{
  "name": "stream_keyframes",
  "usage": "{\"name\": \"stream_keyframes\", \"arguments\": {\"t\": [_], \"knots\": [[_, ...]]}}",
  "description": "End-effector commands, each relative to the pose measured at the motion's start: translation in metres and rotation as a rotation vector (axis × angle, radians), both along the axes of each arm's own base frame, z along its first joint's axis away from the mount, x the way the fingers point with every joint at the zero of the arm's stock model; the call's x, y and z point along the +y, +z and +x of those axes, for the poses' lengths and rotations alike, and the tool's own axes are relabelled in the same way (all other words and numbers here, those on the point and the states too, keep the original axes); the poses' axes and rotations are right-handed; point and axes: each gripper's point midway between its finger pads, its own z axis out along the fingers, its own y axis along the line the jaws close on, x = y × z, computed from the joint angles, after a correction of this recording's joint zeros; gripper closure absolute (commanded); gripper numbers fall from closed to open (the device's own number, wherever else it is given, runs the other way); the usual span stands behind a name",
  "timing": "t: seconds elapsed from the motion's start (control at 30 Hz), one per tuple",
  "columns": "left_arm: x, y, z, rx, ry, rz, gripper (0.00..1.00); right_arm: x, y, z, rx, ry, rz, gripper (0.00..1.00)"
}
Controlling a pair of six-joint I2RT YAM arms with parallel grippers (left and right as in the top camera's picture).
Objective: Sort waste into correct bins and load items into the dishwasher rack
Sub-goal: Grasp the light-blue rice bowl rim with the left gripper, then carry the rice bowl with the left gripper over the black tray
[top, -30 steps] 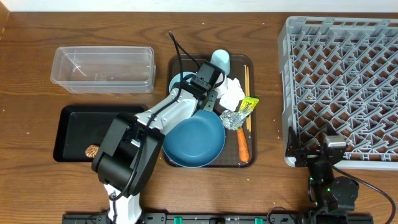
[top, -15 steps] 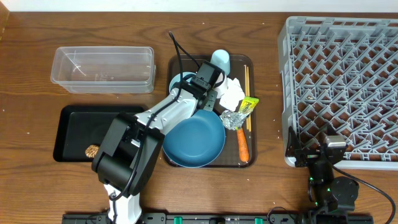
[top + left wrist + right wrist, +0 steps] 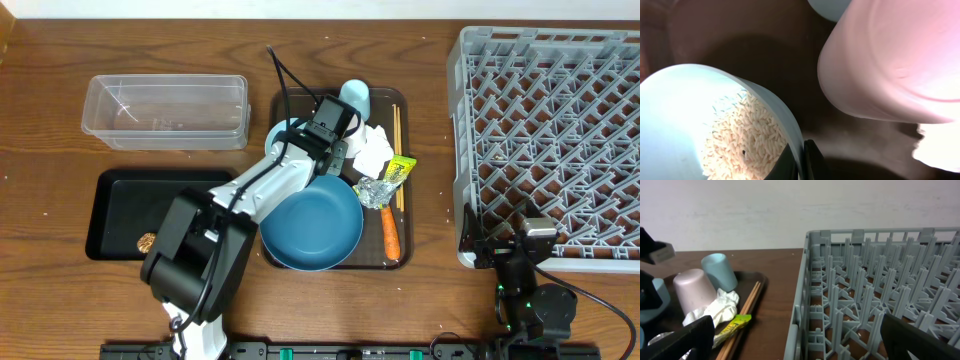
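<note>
My left gripper (image 3: 308,143) is shut on the rim of the small light-blue bowl (image 3: 685,115), which holds white rice (image 3: 750,137). The pale pink cup (image 3: 890,60) lies close beside it. The dark-blue plate (image 3: 312,228), tissue (image 3: 372,148), foil (image 3: 370,192), green-yellow wrapper (image 3: 398,172), carrot (image 3: 389,232), chopsticks (image 3: 396,125) and light-blue cup (image 3: 355,97) sit on the brown tray (image 3: 402,100). The brown food lump (image 3: 147,241) lies in the black tray (image 3: 130,190). My right gripper (image 3: 800,345) is open and empty at the front left of the grey rack (image 3: 550,140).
The clear plastic tub (image 3: 165,110) stands behind the black tray at the left. The rack's left wall (image 3: 805,295) stands close in front of my right gripper. My left arm reaches across the black tray and the plate's left edge.
My left arm has shifted slightly to the left and its gripper has just closed on the bowl. The right arm has not moved.
</note>
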Motion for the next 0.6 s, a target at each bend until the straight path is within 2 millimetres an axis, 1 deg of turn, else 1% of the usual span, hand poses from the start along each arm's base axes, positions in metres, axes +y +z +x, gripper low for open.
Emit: {"name": "stream_keyframes", "arguments": {"t": [0.0, 0.13, 0.23, 0.33, 0.47, 0.57], "knots": [[0.002, 0.016, -0.001, -0.029, 0.019, -0.011, 0.94, -0.005, -0.001, 0.000, -0.002, -0.024, -0.002, 0.01], [-0.003, 0.026, -0.005, -0.041, 0.008, -0.020, 0.94, -0.005, -0.001, 0.000, -0.002, -0.024, -0.002, 0.01], [-0.010, 0.041, -0.008, -0.068, -0.008, -0.038, 0.94, -0.006, -0.001, 0.000, -0.002, -0.024, -0.002, 0.01], [-0.014, 0.062, -0.012, -0.099, 0.007, -0.077, 0.94, -0.005, -0.001, 0.000, -0.002, -0.024, -0.002, 0.01], [-0.008, 0.088, -0.022, -0.107, 0.103, -0.151, 0.94, -0.005, -0.001, 0.000, -0.002, -0.024, -0.002, 0.01], [0.003, 0.109, -0.029, -0.113, 0.193, -0.212, 0.94, -0.005, -0.001, 0.000, -0.002, -0.024, -0.002, 0.01]]}}
